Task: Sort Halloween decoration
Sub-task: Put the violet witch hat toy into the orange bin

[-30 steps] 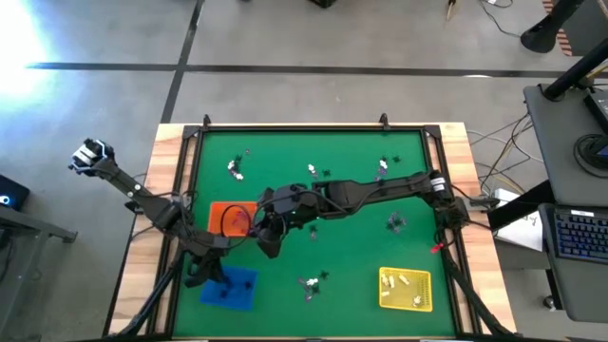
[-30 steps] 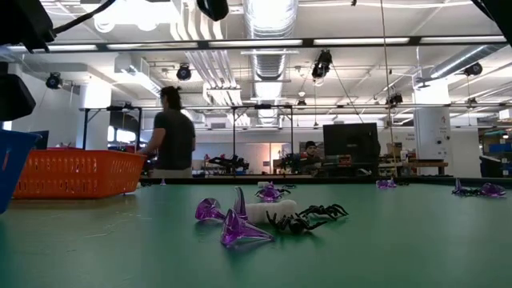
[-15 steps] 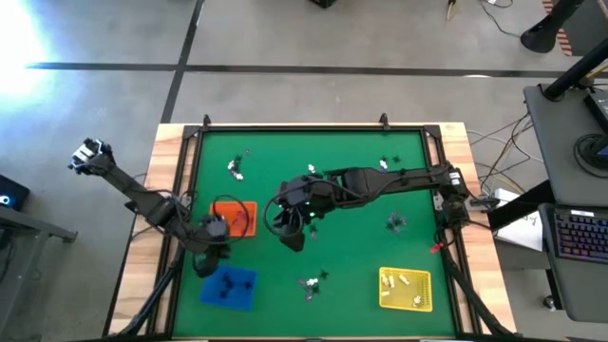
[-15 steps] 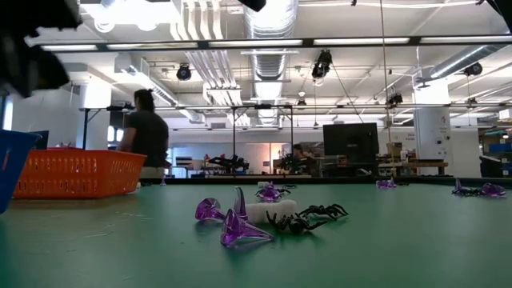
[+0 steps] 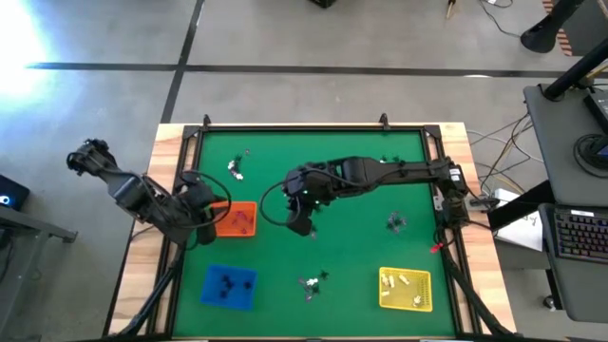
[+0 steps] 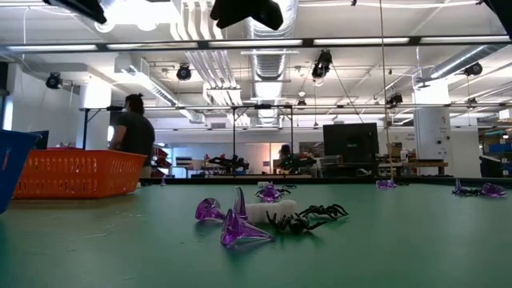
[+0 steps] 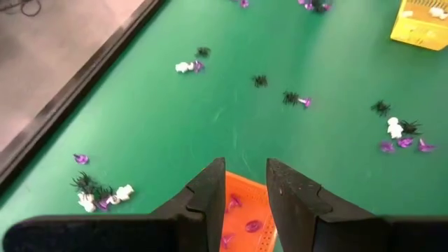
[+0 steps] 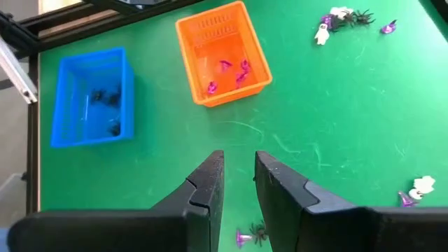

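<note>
High view shows our left end effector (image 5: 203, 205) and right end effector (image 5: 302, 226), both slightly spread and empty, flanking the orange tray (image 5: 235, 218); next we'd judge: grab scattered trinkets (image 5: 312, 283) beyond it.

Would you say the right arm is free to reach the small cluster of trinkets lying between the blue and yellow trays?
Probably yes. The right tool hangs above bare green mat, nothing between its prongs, and no tray or arm lies between it and the cluster. The left tool is off by the orange tray.

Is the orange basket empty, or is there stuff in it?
Not empty. The orange basket holds a few purple trinkets on its floor, seen from the right wrist.
</note>
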